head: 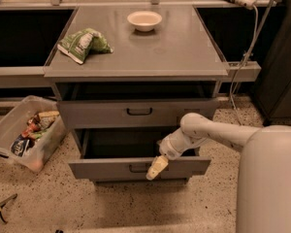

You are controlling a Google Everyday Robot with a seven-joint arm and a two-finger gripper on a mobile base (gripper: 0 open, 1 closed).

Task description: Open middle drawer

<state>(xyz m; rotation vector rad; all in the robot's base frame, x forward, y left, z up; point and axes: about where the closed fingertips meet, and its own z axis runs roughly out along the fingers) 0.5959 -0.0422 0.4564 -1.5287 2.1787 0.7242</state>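
Observation:
The middle drawer (102, 169) is a grey metal front with a small black loop handle (138, 168). It stands pulled out from the cabinet and its dark inside shows behind the front. My gripper (156, 168), tan at the tip, is at the drawer's front face just right of the handle, on a white arm (208, 130) reaching in from the right. The drawer above (97, 114), with its own black handle, stands slightly out with a dark gap over it. Any lower drawer is hidden under the pulled-out one.
On the grey cabinet top (174, 47) lie a white bowl (144, 20) and a green snack bag (83, 43). A clear bin of packets (24, 135) sits on the speckled floor at the left. A power strip and cable (245, 38) hang at the right.

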